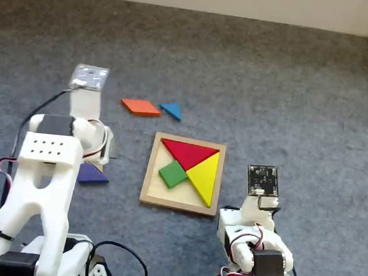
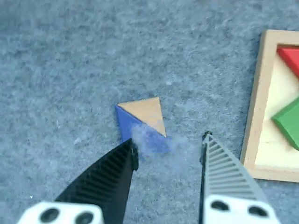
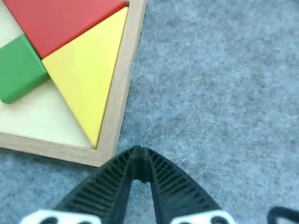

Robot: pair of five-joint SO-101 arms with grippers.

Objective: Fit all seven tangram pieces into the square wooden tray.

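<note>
The square wooden tray (image 1: 177,206) lies mid-table and holds a red triangle (image 1: 188,153), a yellow triangle (image 1: 205,177) and a green square (image 1: 173,173). An orange parallelogram (image 1: 140,107) and a small blue triangle (image 1: 171,110) lie on the carpet beyond it. A dark blue triangle (image 1: 92,175) lies left of the tray, beside the left arm. In the left wrist view this piece (image 2: 128,125) lies against a separate tan triangle, just ahead of my open left gripper (image 2: 169,144). My right gripper (image 3: 138,156) is shut and empty, just off the tray's corner (image 3: 110,151).
Grey carpet covers the whole table. The tray's lower-left part is bare wood (image 1: 159,188). The left arm's white body (image 1: 43,183) hides the carpet at the near left, and the right arm's base (image 1: 257,262) sits at the near right.
</note>
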